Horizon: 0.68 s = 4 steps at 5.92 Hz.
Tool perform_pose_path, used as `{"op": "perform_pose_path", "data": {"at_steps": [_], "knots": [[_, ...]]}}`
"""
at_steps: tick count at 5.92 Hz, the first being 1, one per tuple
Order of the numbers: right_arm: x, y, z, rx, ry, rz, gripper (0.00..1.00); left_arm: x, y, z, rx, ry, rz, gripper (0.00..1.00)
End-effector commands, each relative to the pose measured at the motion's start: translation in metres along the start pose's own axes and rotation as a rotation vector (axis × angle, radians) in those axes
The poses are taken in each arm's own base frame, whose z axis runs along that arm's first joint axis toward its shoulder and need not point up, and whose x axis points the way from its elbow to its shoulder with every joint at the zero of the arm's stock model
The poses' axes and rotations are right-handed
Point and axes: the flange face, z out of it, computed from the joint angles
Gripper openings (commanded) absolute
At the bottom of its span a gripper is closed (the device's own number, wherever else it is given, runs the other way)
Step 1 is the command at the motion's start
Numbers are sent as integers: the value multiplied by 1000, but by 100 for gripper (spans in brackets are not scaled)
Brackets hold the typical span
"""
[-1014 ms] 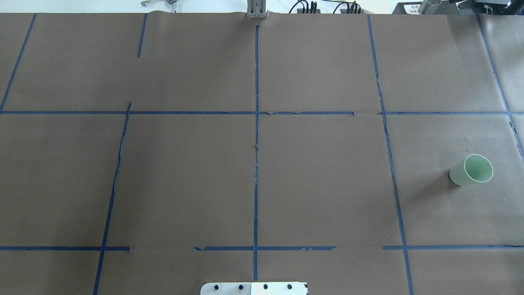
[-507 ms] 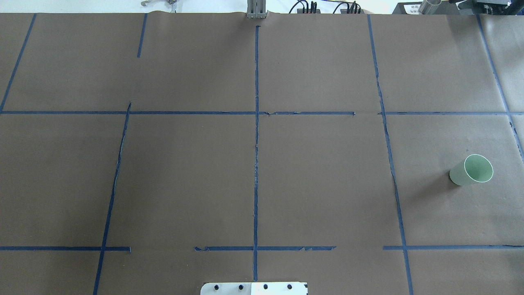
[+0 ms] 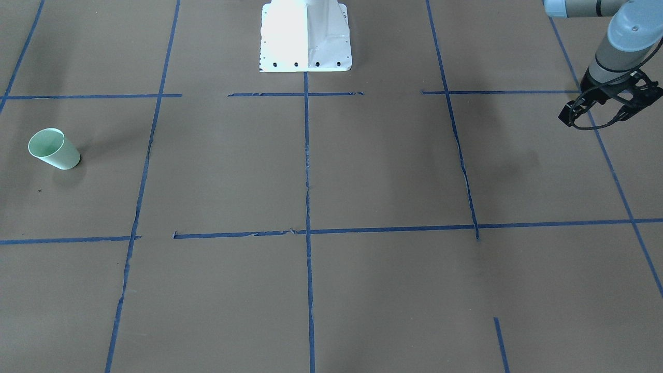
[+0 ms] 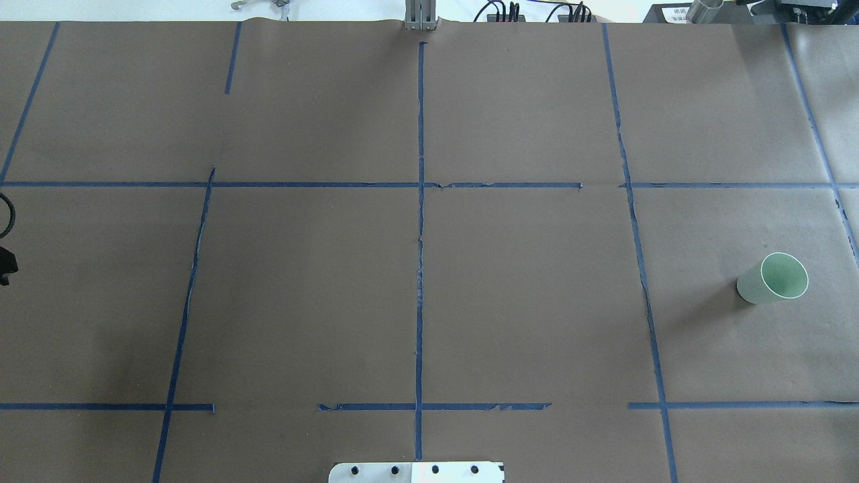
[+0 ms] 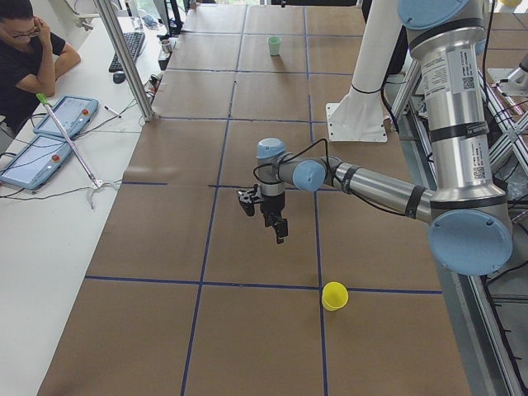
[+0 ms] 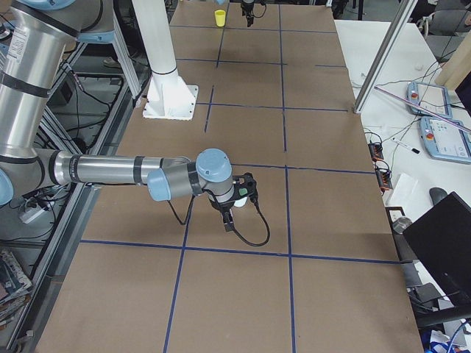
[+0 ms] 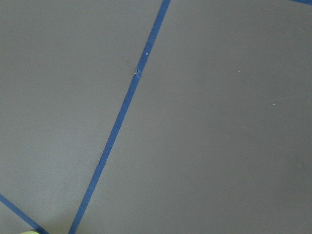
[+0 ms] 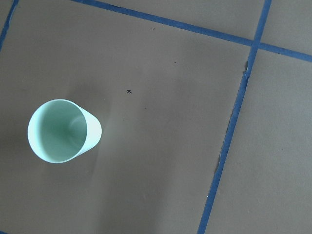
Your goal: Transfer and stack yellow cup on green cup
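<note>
Now the left fingers (image 5: 280,230) hang spread above the desk (image 5: 247,338). Yellow cup (image 5: 334,295) stands upright nearby, robot-side. Right fingers (image 6: 227,221), can't tell, by the green cup (image 8: 62,130).

The small bright yellow plastic tumbler (image 5: 334,295) stands on the paper-covered table (image 5: 247,330) near the left gripper (image 5: 264,216), apart from it, toward the robot's side. The pale mint-green plastic tumbler (image 8: 63,130) stands upright just beside the right gripper (image 6: 232,211), lower than it.

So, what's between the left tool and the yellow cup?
Only bare paper and blue tape separate the left tool and yellow cup, per the exterior left view.
</note>
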Motion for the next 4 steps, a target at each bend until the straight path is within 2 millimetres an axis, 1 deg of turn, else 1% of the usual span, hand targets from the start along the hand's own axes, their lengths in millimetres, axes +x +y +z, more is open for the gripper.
{"op": "perform_pose_path", "data": {"at_steps": [1,2,3,4], "knots": [[-1,-1,-1,4,0,-6,100,1,7,12,91,-96,-282,100],[-3,-4,-2,8,1,-14,100,-5,19,32,200,-245,-415,100],[-6,-7,-5,45,3,-49,100,-4,33,43,241,-282,-549,100],[-8,-5,-7,60,3,-67,100,-10,53,64,343,-387,-685,100]]}}
